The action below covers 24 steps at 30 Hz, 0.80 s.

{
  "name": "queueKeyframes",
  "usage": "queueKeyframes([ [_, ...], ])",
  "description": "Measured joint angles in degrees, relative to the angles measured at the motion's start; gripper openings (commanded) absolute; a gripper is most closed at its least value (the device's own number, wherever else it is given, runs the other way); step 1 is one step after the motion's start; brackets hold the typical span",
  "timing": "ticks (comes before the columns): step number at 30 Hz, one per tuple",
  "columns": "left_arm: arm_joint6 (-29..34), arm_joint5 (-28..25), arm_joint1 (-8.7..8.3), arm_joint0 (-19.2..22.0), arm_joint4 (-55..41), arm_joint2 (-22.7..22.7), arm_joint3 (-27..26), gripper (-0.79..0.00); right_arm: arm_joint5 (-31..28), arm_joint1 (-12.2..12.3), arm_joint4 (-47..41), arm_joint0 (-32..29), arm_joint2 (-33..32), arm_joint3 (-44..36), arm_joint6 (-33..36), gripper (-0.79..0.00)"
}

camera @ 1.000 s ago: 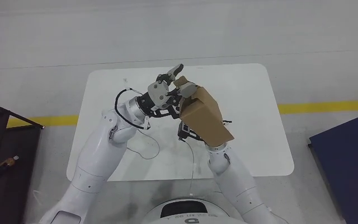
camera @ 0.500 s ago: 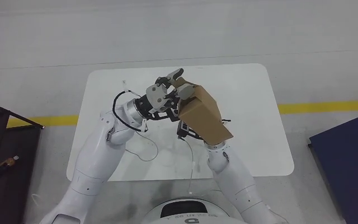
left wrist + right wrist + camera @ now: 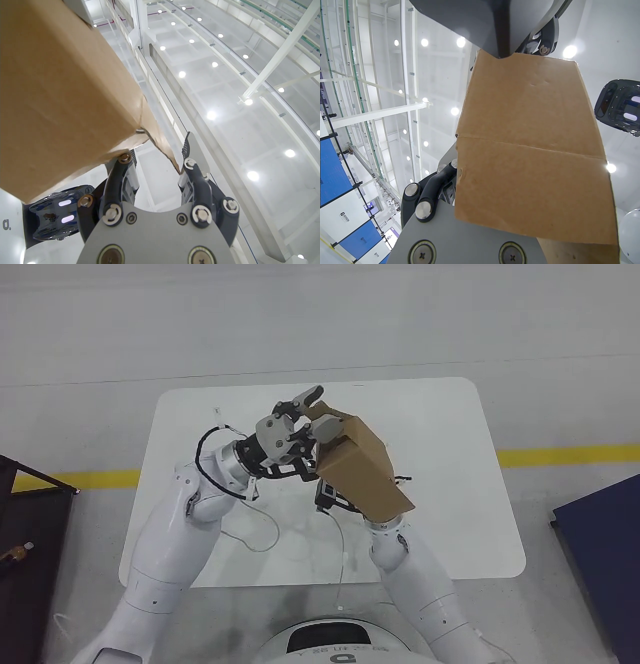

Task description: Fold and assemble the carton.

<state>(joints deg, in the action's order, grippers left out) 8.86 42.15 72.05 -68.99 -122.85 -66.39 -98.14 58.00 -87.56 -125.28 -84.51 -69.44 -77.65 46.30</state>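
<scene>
- The carton [image 3: 362, 467] is held up off the tabletop [image 3: 450, 434], over its middle. Its long axis slants from the near-right corner toward the far-left corner.
- The right gripper [image 3: 328, 498] sits under the near end. One of its fingers [image 3: 437, 182] is on a panel edge and the other is hidden, so I judge it clamped on the carton.
- The left gripper [image 3: 157, 152] is at the far end with fingers spread. The loose flap [image 3: 160, 140] lies between them.
- The left arm is nearer the flap, elbow bent and wrist turned in. I judge closing that flap is next.
</scene>
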Motion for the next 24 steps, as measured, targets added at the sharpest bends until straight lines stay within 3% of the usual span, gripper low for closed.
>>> queueKeyframes([
  [15,-0.1,-0.3,-0.16,-1.2,-6.1,-3.4,-1.8,-0.317,0.0,-0.1,0.3,-0.1,0.0,-0.6,0.0,-0.785],
  [24,-0.9,0.1,-0.33,-2.2,-4.3,-4.2,-1.6,-0.339,0.0,0.0,0.5,-0.1,0.3,-0.9,0.0,-0.785],
])
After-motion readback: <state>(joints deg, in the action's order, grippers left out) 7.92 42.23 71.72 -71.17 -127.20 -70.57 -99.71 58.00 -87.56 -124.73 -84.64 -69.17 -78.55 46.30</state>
